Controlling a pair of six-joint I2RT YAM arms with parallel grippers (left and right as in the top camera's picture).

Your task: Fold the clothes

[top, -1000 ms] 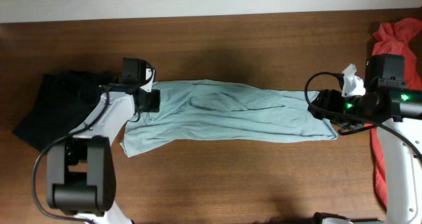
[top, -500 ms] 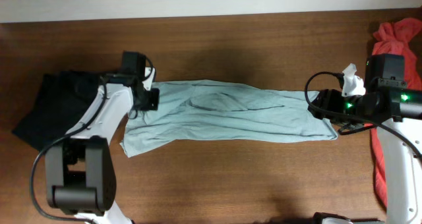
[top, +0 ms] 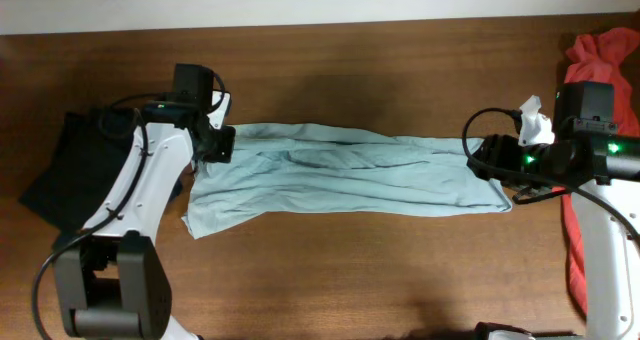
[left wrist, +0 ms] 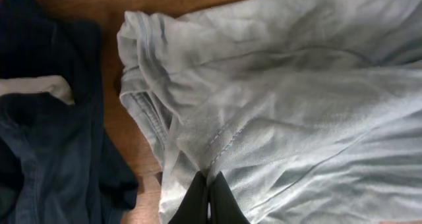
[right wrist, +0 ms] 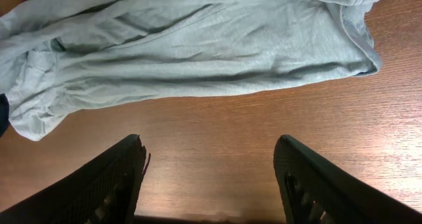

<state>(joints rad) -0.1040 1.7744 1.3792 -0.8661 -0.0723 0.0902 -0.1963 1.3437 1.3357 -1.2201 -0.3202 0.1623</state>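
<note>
Noted left gripper [top: 222,143] shifted toward far left since a second ago, gone from parted to pinched tight on the left edge of the T-shirt [top: 340,175], drawing that end straighter. Found T-shirt spread lengthwise across the table [top: 350,270], between navy garment [top: 70,165] at left and red garment [top: 590,55] at right. Observed right gripper [right wrist: 211,165] parted wide, empty, over bare wood by the shirt's right end. Recommended, as judgement: secure right end likewise before lifting, keep tension even, avoid catching navy garment.

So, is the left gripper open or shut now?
Shut. In the left wrist view the fingers of the left gripper touch each other, pinching the pale T-shirt.
</note>
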